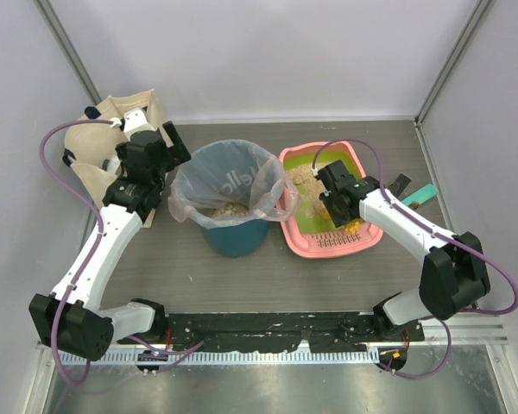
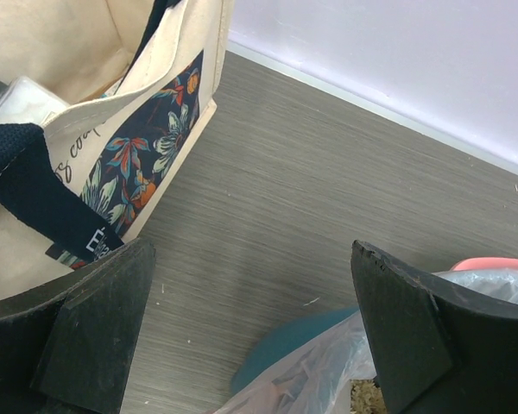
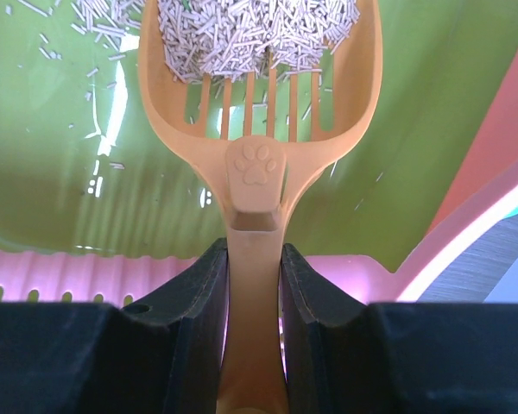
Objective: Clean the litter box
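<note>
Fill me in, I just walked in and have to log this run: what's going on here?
The right gripper is shut on the handle of an orange scoop, its bowl loaded with litter over the litter box. A bag-lined teal bin beside the box already holds some litter. The left gripper, fingers open and empty, hovers between the bin and a tote bag.

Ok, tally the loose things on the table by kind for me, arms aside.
litter box: 1
orange scoop, held in the right gripper: 1
teal bin: 1
tote bag: 1
teal-and-black item beside the box, unclear: 1
Total: 5
</note>
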